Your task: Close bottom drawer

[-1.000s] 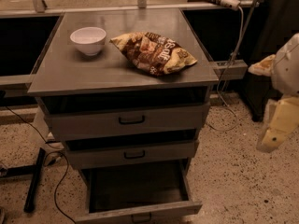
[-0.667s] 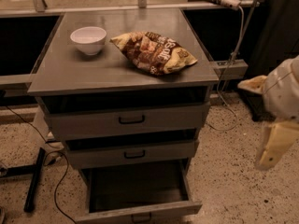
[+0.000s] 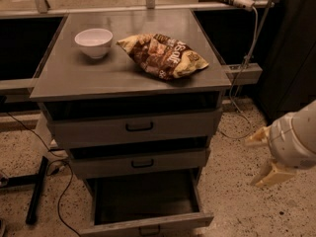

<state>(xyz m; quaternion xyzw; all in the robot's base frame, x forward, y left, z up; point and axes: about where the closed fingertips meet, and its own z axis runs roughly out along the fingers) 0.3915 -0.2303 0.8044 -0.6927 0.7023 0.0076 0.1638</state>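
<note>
The grey cabinet (image 3: 128,80) has three drawers. The bottom drawer (image 3: 148,221) stands pulled far out toward me, its inside dark and empty, and its small dark handle (image 3: 149,229) sits at the lower edge of the view. The two drawers above it, top (image 3: 138,126) and middle (image 3: 142,163), stand slightly out. My gripper (image 3: 262,156) hangs in the air to the right of the cabinet, at about the height of the middle drawer. Its cream fingers (image 3: 269,175) are spread open and hold nothing. It touches no drawer.
A white bowl (image 3: 94,42) and a brown chip bag (image 3: 163,55) lie on the cabinet top. A black stand leg (image 3: 37,191) and cables lie on the speckled floor at the left. A white cable (image 3: 249,48) hangs at the right, next to dark furniture.
My gripper has moved down and a little left, from beside the top drawer's height to beside the middle drawer. The drawers have not moved.
</note>
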